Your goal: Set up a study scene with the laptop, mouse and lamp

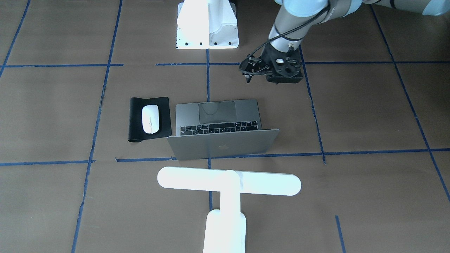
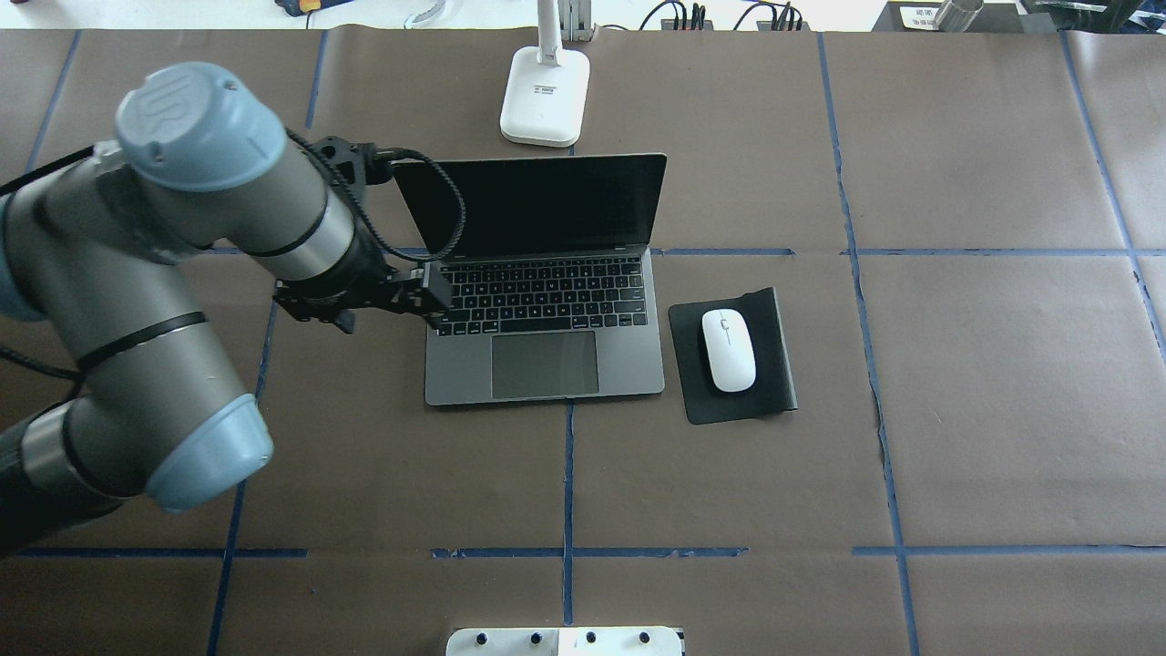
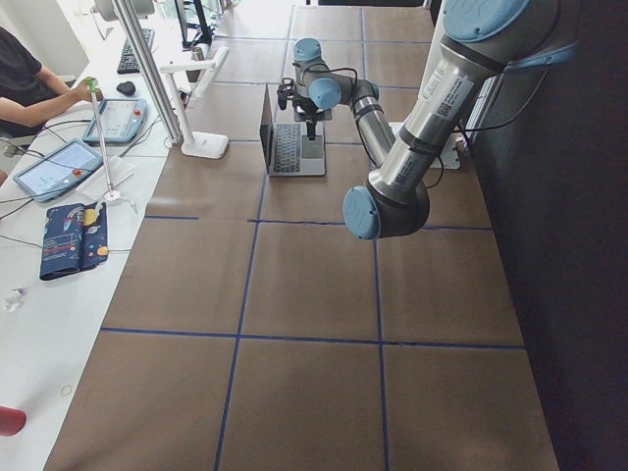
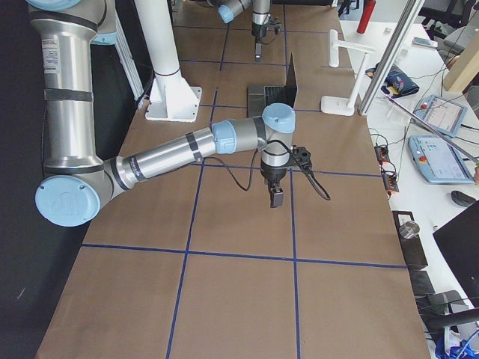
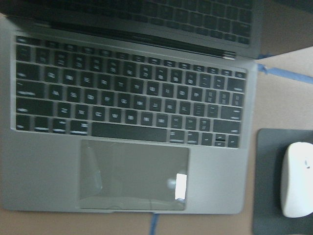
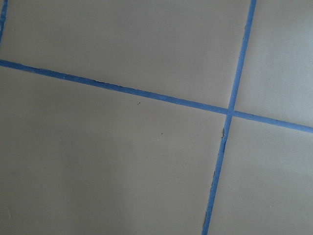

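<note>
The grey laptop (image 2: 547, 364) stands open at the table's middle, its screen facing the robot. It also shows in the front view (image 1: 218, 119) and the left wrist view (image 5: 127, 161). The white mouse (image 2: 728, 349) lies on a black mouse pad (image 2: 774, 387) just right of the laptop. The white T-shaped lamp (image 1: 228, 181) stands behind the laptop, its base (image 2: 544, 96) at the far edge. My left gripper (image 2: 437, 299) hovers over the laptop's left edge, is open and holds nothing. My right gripper (image 4: 275, 200) hangs over bare table; it holds nothing, but I cannot tell whether it is open or shut.
A white boxy pedestal (image 1: 207, 24) with bolt holes stands at the robot's side of the table. Brown paper with blue tape lines (image 6: 227, 111) covers the table. Operators' desks with tablets (image 3: 59, 167) lie beyond the far edge.
</note>
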Robot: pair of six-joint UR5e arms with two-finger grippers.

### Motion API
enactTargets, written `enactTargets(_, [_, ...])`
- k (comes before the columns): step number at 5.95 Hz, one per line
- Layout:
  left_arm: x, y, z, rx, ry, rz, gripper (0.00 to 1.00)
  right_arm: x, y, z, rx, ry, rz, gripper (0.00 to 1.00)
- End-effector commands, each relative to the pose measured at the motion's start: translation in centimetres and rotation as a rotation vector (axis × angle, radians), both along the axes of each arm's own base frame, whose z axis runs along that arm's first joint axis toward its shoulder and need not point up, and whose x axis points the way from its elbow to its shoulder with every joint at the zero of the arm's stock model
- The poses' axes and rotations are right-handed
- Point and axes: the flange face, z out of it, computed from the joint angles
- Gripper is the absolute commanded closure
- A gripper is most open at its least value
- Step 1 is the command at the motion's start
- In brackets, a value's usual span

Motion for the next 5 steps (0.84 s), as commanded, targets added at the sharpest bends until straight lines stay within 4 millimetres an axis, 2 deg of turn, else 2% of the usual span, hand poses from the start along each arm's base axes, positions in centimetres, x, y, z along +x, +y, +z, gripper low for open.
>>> enactTargets(1, [-10.1,-0.1,9.6,0.077,-0.097,0.049,0.0,0.0,0.5,2.0,-0.043,-0.001,-0.003,0.0])
enactTargets(2, [-17.7,-1.9,14.8,0.112,-0.112,0.096,0.0,-0.2,1.8,4.0,-0.095,-0.054,-0.018,0.0])
enactTargets(3, [-24.9,-4.0,20.2,0.122,-0.109,0.12,0.0,0.9,3.4,5.7,-0.097,-0.067,0.001,0.0])
enactTargets(4, [-31.4,-5.2,28.2,0.105,-0.082,0.154,0.0,3.1,4.9,9.6,-0.091,-0.07,0.046,0.0])
enactTargets(5, [-35.6,-6.0,34.5,0.06,-0.095,0.148,0.0,4.9,6.6,12.9,-0.074,-0.073,0.081,0.0])
